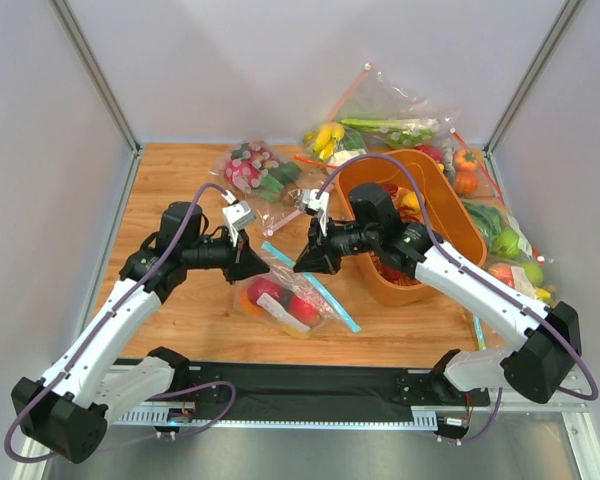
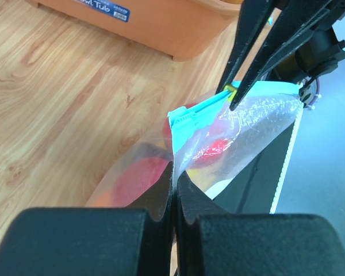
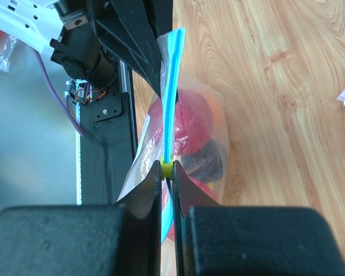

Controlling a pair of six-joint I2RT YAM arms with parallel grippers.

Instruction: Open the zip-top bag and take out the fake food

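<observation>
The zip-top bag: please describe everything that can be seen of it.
The zip-top bag is clear, soft, crinkled plastic with a teal-blue zip strip, a small yellow slider and a white label. Red, orange and dark toy fruits show inside. It is over the wooden table, between the arms. The left gripper pinches its film below the strip's end; the right gripper is shut on the slider.

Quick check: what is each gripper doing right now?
Left gripper: closed, pinching the zip-top bag just below its teal strip.
Right gripper: closed on the same bag at its yellow slider.
</observation>
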